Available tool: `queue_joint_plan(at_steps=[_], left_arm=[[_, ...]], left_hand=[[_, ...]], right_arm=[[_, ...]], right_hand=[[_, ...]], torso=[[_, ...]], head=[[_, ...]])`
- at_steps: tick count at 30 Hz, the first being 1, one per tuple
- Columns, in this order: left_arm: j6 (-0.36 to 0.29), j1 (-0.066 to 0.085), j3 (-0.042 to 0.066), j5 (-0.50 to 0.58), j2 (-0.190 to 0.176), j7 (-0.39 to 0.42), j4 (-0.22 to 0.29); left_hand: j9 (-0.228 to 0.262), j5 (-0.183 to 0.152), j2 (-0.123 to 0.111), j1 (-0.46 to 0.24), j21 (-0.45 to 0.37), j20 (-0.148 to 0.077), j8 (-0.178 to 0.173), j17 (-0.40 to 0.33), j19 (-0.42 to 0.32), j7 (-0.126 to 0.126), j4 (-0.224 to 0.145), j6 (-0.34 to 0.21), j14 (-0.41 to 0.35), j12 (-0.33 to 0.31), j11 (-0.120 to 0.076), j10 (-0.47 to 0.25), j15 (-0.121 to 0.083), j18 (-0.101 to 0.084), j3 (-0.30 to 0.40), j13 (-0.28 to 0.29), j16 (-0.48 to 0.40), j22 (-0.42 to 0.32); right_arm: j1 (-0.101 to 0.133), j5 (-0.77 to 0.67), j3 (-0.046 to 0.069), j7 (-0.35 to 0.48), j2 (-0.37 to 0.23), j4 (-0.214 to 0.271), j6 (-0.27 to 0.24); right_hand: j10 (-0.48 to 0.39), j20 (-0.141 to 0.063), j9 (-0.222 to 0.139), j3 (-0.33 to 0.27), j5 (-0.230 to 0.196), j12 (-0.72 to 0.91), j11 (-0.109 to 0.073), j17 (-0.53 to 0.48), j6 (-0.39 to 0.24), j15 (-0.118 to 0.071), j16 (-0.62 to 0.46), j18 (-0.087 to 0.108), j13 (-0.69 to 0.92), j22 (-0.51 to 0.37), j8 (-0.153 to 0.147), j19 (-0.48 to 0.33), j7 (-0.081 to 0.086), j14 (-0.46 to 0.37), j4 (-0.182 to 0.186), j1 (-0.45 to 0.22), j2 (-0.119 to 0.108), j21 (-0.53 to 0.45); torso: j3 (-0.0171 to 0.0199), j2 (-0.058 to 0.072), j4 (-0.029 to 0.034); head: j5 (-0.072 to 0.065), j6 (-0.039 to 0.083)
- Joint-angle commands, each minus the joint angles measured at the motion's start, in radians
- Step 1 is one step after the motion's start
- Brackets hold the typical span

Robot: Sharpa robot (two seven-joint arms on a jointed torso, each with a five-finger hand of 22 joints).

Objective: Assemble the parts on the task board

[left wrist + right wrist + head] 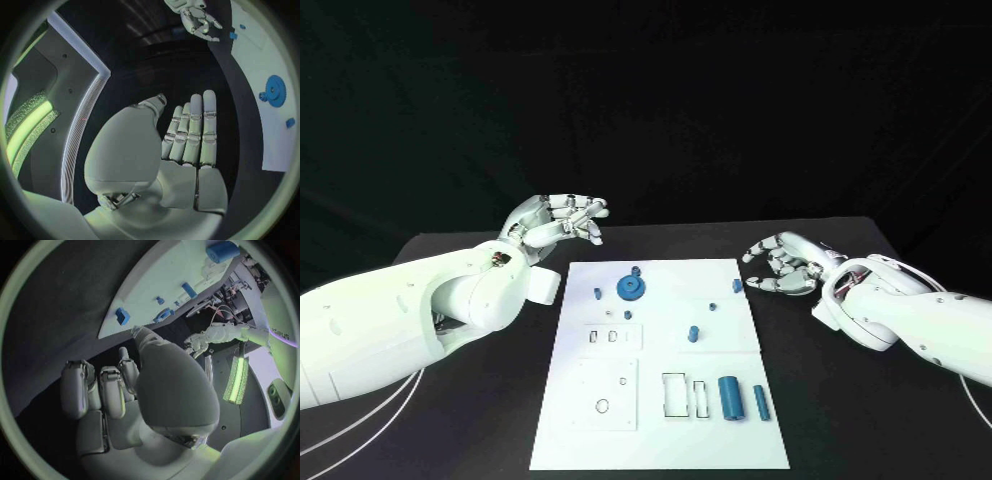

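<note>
Task board (661,420) mid-tabletop, blue parts (632,288) loose on it. Left robot hand (564,222) off board's far-left corner, right robot hand (785,265) off far-right edge; both empty, fingers loosely curled. Risk: reaching in, fingers nudge small pegs, cylinders (730,397) roll away; coarse grasp drops part.

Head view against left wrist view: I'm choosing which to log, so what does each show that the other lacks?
Head view alone: the two blue cylinders lying at the near end of the task board.

Left wrist view alone: the left hand from behind, fingers straight, holding nothing.

Both: the round blue gear on the board and the right hand off its edge.
</note>
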Motion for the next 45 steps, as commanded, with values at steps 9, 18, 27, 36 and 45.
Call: queue_joint_plan(at_steps=[9, 18, 27, 36, 45], left_arm=[[0.017, 0.0, 0.001, 0.004, -0.002, 0.009, 0.003], [0.017, 0.001, 0.001, 0.003, -0.003, 0.009, 0.003], [0.016, 0.001, 0.001, 0.0, -0.003, 0.007, 0.003], [0.016, 0.001, 0.001, 0.0, -0.004, 0.006, 0.003], [0.017, 0.001, 0.001, -0.001, -0.005, 0.005, 0.003]], left_hand=[[0.002, -0.005, -0.002, 0.002, 0.004, 0.001, 0.001, -0.001, -0.004, 0.002, 0.001, -0.005, -0.006, -0.006, 0.004, -0.005, -0.002, 0.004, 0.005, 0.001, 0.006, 0.002], [0.002, -0.005, -0.002, 0.002, 0.007, 0.001, 0.001, -0.002, -0.006, 0.002, 0.001, -0.005, -0.007, -0.006, 0.004, -0.005, -0.001, 0.004, 0.006, 0.001, 0.007, 0.004], [0.002, -0.005, -0.002, 0.002, 0.007, 0.001, 0.001, -0.002, -0.006, 0.002, 0.001, -0.005, -0.007, -0.006, 0.004, -0.005, -0.001, 0.004, 0.006, 0.001, 0.007, 0.004], [0.002, -0.006, -0.002, 0.002, 0.008, 0.001, 0.001, -0.002, -0.007, 0.002, 0.001, -0.006, -0.007, -0.006, 0.004, -0.005, -0.001, 0.004, 0.006, 0.001, 0.008, 0.005], [0.002, -0.006, -0.002, 0.002, 0.008, 0.001, 0.001, -0.002, -0.007, 0.002, 0.001, -0.006, -0.007, -0.006, 0.004, -0.005, -0.001, 0.004, 0.006, 0.001, 0.008, 0.005]], right_arm=[[-0.018, 0.065, 0.0, 0.004, 0.038, -0.048, 0.091], [-0.024, 0.063, 0.0, -0.003, 0.052, -0.056, 0.104], [-0.025, 0.057, 0.0, -0.008, 0.06, -0.058, 0.088], [-0.025, 0.056, 0.0, -0.014, 0.068, -0.064, 0.089], [-0.025, 0.053, 0.0, -0.022, 0.077, -0.077, 0.102]], right_hand=[[0.001, -0.001, 0.0, 0.008, -0.005, 0.003, 0.005, 0.204, 0.001, 0.007, 0.004, -0.004, 0.007, 0.112, -0.003, 0.004, 0.002, 0.09, -0.004, 0.016, 0.004, 0.004], [0.007, -0.001, 0.005, 0.019, 0.001, 0.01, 0.003, 0.205, 0.022, 0.006, 0.005, -0.003, 0.013, 0.113, 0.006, 0.004, 0.0, 0.091, -0.005, 0.02, 0.007, 0.004], [0.02, -0.004, 0.01, 0.049, 0.007, 0.021, -0.002, 0.209, 0.051, 0.002, 0.006, -0.005, 0.026, 0.12, 0.019, 0.009, -0.006, 0.091, -0.005, 0.025, 0.02, 0.009], [0.026, -0.007, 0.012, 0.067, 0.004, 0.026, -0.006, 0.211, 0.063, -0.001, 0.006, -0.006, 0.032, 0.125, 0.024, 0.012, -0.01, 0.092, -0.006, 0.026, 0.026, 0.014], [0.026, -0.008, 0.011, 0.072, 0.001, 0.026, -0.007, 0.213, 0.064, -0.002, 0.007, -0.006, 0.032, 0.125, 0.024, 0.013, -0.011, 0.092, -0.009, 0.029, 0.024, 0.014]], torso=[[0.0, 0.0, -0.0014], [0.0001, 0.0, 0.001], [0.0003, -0.001, -0.0002], [-0.0003, -0.001, 0.0011], [-0.0001, -0.001, 0.0007]], head=[[0.002, -0.014], [0.001, -0.019], [0.0, -0.022], [-0.001, -0.025], [0.001, -0.03]])
